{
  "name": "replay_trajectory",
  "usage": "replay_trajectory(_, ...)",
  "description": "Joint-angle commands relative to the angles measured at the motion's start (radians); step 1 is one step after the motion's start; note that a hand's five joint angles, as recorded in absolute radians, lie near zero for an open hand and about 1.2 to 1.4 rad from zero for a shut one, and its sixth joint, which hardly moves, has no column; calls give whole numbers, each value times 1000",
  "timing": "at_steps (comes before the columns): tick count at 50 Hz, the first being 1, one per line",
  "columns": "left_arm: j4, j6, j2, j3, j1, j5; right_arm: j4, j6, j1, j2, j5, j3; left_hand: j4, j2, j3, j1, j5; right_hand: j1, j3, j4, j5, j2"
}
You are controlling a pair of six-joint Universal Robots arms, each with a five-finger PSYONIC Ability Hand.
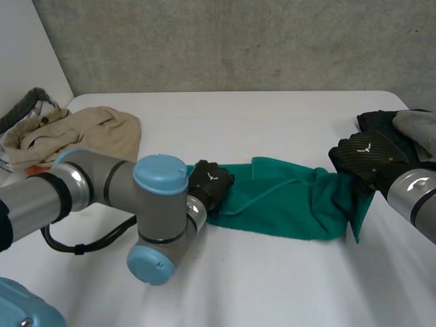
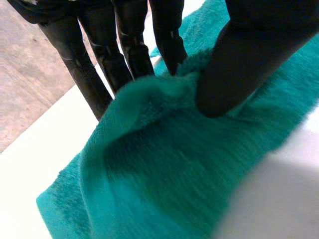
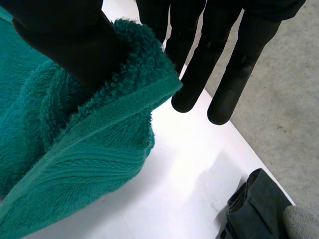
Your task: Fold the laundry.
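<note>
A green towel lies bunched and stretched across the middle of the white table. My left hand is at its left end. In the left wrist view the thumb presses a raised fold of the towel against the fingers. My right hand holds the right end, which hangs a little off the table. In the right wrist view the thumb pinches the hemmed edge of the towel against the straight fingers.
A heap of beige clothes lies at the back left. A dark garment with a grey piece on it sits at the back right, close behind my right hand, and appears in the right wrist view as the dark garment.
</note>
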Motion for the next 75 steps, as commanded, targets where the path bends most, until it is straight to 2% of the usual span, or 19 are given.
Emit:
replay_trajectory(1,-8,-22,166,-43,19,-65,6,-1,7,-2,4,-37,229,229,244,236,254,275,200,194,202,212)
replay_trajectory(11,-102,-125,586,-197,130,-27,147,-4,-1,-45,-2,-217,229,229,244,236,254,275,200,194,202,212)
replay_trajectory(16,-237,-163,772,-225,268,19,302,-24,-25,-72,-41,-355,229,229,244,236,254,252,176,171,178,188)
replay_trajectory(21,-383,-193,771,-234,338,93,469,-123,-22,-63,-85,-402,229,229,244,236,254,251,176,171,178,188)
replay_trajectory(26,-443,-199,621,-235,372,107,536,-243,25,24,-73,-406,229,229,244,236,254,251,176,171,178,188)
replay_trajectory(30,-381,-208,498,-180,388,85,451,-219,79,128,-3,-442,229,229,244,236,254,251,176,171,178,188)
replay_trajectory(34,-210,-229,417,-70,397,62,269,-158,128,222,126,-513,229,229,244,236,254,254,179,174,181,191)
replay_trajectory(35,-137,-254,409,-24,398,59,161,-135,140,249,177,-548,229,229,244,236,254,254,179,174,181,191)
replay_trajectory(37,-57,-283,409,22,400,56,61,-113,145,268,208,-582,229,229,244,236,254,254,179,174,181,191)
replay_trajectory(38,36,-314,416,60,401,56,-57,-95,147,273,232,-608,229,229,244,236,254,254,179,174,181,191)
replay_trajectory(41,235,-366,441,105,408,53,-310,-50,150,255,239,-607,229,229,244,236,254,254,179,173,181,191)
replay_trajectory(44,381,-389,467,113,401,62,-542,-6,156,201,205,-542,229,229,244,236,254,263,187,182,190,200)
replay_trajectory(48,349,-389,505,52,398,79,-719,42,153,156,113,-449,229,229,244,236,254,263,187,182,190,200)
replay_trajectory(51,307,-387,525,-11,401,75,-715,57,145,145,58,-413,229,229,244,236,254,263,187,182,190,200)
replay_trajectory(56,285,-381,559,-210,420,62,-586,64,116,176,-27,-340,229,229,244,236,254,257,182,177,184,194)
replay_trajectory(66,334,-345,565,-527,404,65,-331,-42,96,348,-91,-238,229,229,244,236,254,249,173,168,175,185)
replay_trajectory(69,354,-329,568,-582,408,65,-265,-101,87,391,-85,-223,229,229,244,236,254,61,-14,-20,-12,-2)
replay_trajectory(74,362,-331,591,-622,421,69,-228,-50,70,397,-71,-205,229,229,244,236,254,-601,-677,-682,-674,-664)
replay_trajectory(75,361,-331,597,-623,423,70,-230,-29,67,394,-70,-203,229,229,244,236,254,-649,-725,-730,-723,-713)
